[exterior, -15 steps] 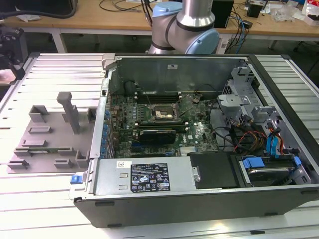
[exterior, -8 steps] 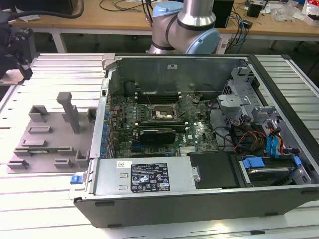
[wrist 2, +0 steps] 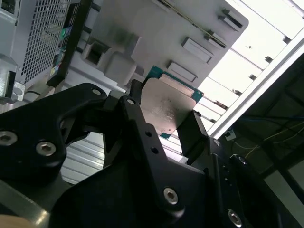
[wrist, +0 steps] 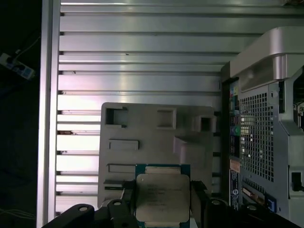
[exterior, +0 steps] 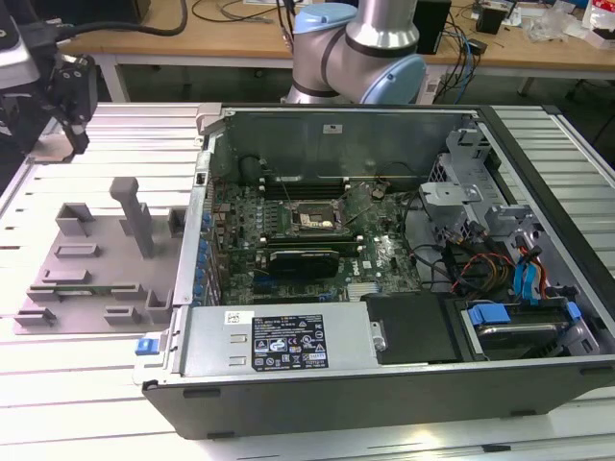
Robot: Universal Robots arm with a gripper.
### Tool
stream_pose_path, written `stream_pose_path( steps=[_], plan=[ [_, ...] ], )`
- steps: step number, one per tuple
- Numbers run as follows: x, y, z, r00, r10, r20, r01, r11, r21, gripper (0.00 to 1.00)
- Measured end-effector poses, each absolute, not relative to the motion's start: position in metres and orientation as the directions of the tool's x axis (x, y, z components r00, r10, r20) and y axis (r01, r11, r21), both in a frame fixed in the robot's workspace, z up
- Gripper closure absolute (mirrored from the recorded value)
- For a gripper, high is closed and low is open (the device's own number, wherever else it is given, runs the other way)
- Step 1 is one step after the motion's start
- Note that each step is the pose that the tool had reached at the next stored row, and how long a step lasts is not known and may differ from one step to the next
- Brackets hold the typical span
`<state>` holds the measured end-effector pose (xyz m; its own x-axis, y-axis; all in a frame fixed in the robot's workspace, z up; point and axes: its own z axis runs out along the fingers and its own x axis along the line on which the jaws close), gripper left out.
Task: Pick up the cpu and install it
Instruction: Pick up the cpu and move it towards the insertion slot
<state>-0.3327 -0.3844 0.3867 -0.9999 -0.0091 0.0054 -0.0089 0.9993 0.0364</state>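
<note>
— What is the end effector (wrist: 161, 202) doing?
— It is clenched on the cpu (wrist: 160, 194). In the first wrist view a black finger (wrist: 128, 199) presses on each of two opposite edges, and the silver top faces the camera
— Where does that put the cpu?
— In the air, clear of the gray fixture tray (wrist: 156, 133) below it. The tray lies on the slotted metal surface (wrist: 142, 47)
— And further off?
— The open computer case (exterior: 384, 375) stands just beside the tray, toward the exterior view's right. The black socket (exterior: 312, 219) on its motherboard (exterior: 384, 254) is well apart from the cpu
</note>
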Motion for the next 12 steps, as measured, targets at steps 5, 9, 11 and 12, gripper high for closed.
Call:
stream_pose_path(
  steps=[5,9,11,12],
  plan=[
    [-0.318,-0.384,0.387,-1.0,-0.009,0.005,-0.009,0.999,0.036,0.45],
    [-0.302,-0.384,0.387,-1.0,-0.009,0.005,-0.009,0.999,0.036,0.45],
    [-0.296,-0.384,0.387,-1.0,-0.009,0.005,-0.009,0.999,0.036,0.45],
    [-0.293,-0.384,0.387,-1.0,-0.009,0.005,-0.009,0.999,0.036,0.45]
  ],
)
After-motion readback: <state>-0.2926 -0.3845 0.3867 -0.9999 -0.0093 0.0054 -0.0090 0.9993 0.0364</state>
